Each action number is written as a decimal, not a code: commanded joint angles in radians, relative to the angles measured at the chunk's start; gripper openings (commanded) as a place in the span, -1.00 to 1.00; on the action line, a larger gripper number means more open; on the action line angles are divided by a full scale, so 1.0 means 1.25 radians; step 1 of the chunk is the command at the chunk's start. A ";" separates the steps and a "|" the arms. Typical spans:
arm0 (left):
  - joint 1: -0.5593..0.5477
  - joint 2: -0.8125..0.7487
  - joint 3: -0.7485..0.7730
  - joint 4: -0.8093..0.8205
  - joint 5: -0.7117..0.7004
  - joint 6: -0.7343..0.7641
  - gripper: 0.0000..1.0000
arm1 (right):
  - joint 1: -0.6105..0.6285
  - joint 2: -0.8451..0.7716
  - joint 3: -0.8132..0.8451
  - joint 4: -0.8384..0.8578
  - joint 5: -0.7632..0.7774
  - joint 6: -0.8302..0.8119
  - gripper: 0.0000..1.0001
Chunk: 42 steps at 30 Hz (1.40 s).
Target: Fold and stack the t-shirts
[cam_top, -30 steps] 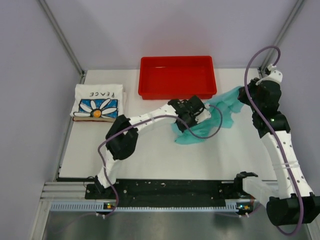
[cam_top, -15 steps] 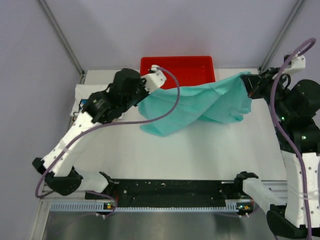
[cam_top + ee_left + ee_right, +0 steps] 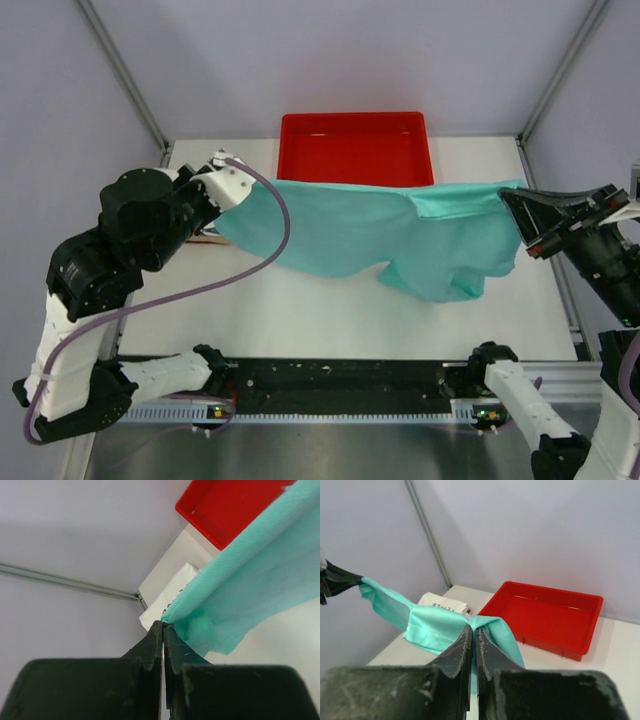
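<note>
Now the plain teal-green cloth t-shirt, previously bunched, hangs spread between left gripper and right gripper, both clamped on it, ready for flattening.

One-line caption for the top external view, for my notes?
Left gripper and right gripper, each shut on the teal t-shirt, hold it spread between them near the red tray.

You're looking at a white table boxed in by plain pale-lilac walls. Grey metal struts rise from its two far corners, and a black rail runs along its near edge
</note>
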 commanded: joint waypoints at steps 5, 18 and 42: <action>0.026 -0.080 0.110 -0.227 0.049 0.006 -1.00 | 0.014 0.034 0.147 -0.001 -0.070 0.090 -1.00; 0.041 -0.135 0.185 -0.274 0.100 0.005 -1.00 | 0.020 -0.012 0.261 -0.159 -0.077 0.149 -1.00; 0.257 0.389 -0.492 0.451 0.184 0.228 -1.00 | 0.019 0.619 -0.283 0.223 0.145 0.042 -1.00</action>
